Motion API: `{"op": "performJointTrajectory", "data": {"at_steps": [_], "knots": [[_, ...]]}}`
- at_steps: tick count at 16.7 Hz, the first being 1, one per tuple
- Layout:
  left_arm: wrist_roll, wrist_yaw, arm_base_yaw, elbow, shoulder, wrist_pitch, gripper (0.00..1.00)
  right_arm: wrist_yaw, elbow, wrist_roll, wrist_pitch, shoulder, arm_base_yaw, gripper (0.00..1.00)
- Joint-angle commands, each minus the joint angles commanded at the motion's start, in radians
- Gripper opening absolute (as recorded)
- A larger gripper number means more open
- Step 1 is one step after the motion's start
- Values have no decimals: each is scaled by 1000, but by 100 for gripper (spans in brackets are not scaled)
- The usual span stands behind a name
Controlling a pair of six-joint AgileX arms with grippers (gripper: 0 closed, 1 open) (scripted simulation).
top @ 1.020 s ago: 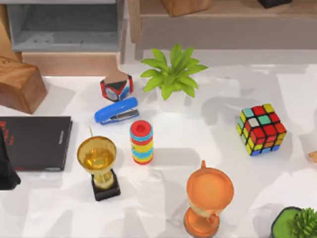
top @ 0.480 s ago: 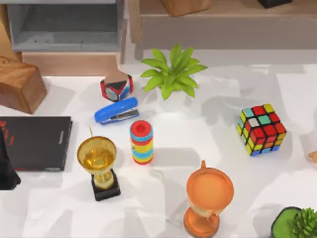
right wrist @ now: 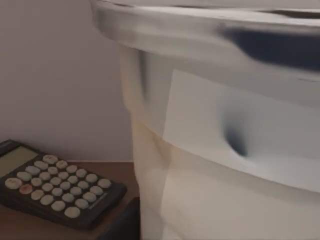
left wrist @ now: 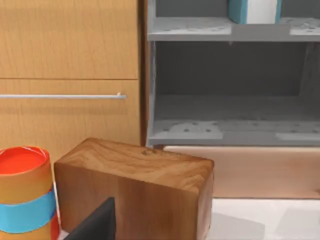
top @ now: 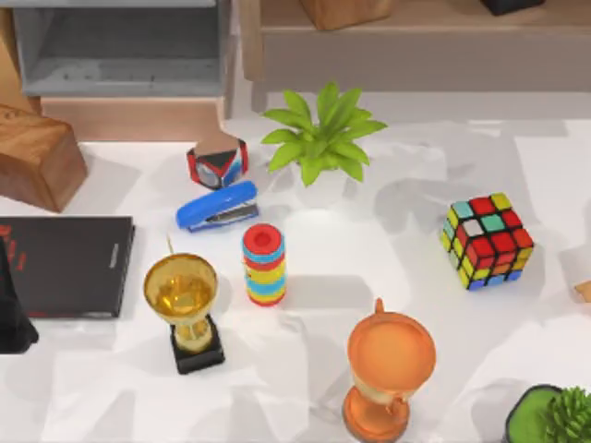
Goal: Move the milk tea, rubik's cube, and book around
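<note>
The rubik's cube (top: 487, 240) stands on the white table at the right, with nothing touching it. In the left wrist view the book (left wrist: 252, 10), light blue with white page edges, stands on the upper level of the grey shelf (left wrist: 225, 132). The milk tea (right wrist: 225, 150), a pale cup with a wide rim, sits very close to the right wrist camera on a wooden shelf. A dark part of my right gripper (right wrist: 122, 222) shows beside its base. My left gripper (top: 14, 318) is a dark shape at the table's left edge, next to the flat black book (top: 65, 266).
A gold trophy (top: 185, 309), an orange trophy (top: 388, 374), a ring stack (top: 264, 264), a blue stapler (top: 218, 207), a small faceted block (top: 217, 162) and a plant (top: 319, 134) crowd the middle. A wooden block (top: 37, 157) lies at the left. A calculator (right wrist: 55, 185) rests beside the cup.
</note>
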Motion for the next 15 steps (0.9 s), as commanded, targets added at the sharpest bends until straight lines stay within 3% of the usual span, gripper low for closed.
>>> {"op": "performJointTrajectory", "data": {"at_steps": [7, 15], "knots": [[0, 0, 0, 0, 0, 0, 100, -13, -37, 2, 12, -40, -5, 0], [0, 0, 0, 0, 0, 0, 100, -37, -347, 3, 71, -273, -42, 0]]}}
